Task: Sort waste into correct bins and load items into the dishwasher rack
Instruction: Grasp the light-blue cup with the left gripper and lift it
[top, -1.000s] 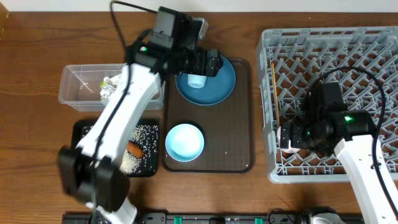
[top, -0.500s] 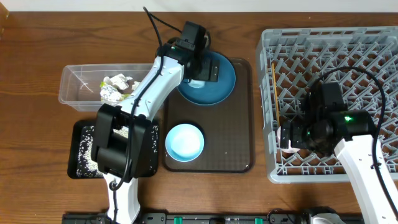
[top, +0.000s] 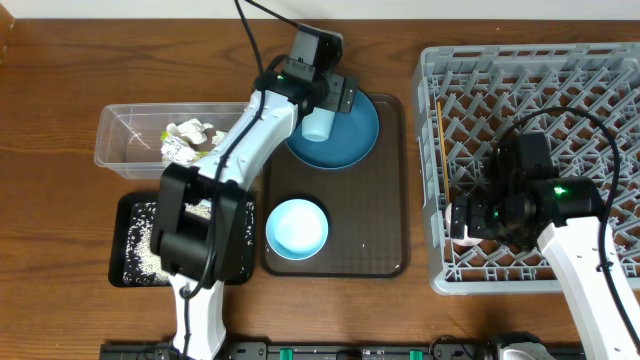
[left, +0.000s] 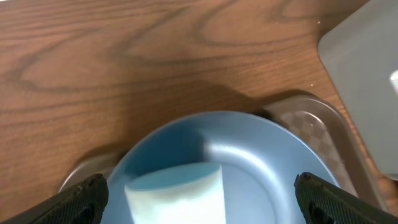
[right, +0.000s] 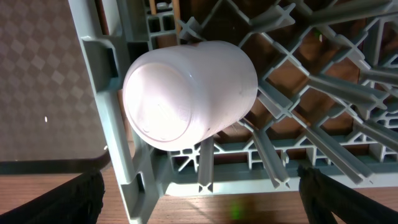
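Observation:
A light blue cup lies on its side on the round blue plate, which rests at the far end of the brown tray. My left gripper hovers open over it. In the left wrist view the cup sits between the spread fingertips, off to the left, untouched. The pale pink cup lies inside the grey dishwasher rack near its left wall. My right gripper stands open just before it, apart from it. Chopsticks lie along the rack's left edge.
A white bowl with a blue inside sits on the brown serving tray. The clear tub holds crumpled paper and a wrapper. The black tray holds rice grains, partly under my left arm.
My left arm has swung its elbow in over the black tray, and the gripper has come down and in toward the blue cup. The right arm has not moved.

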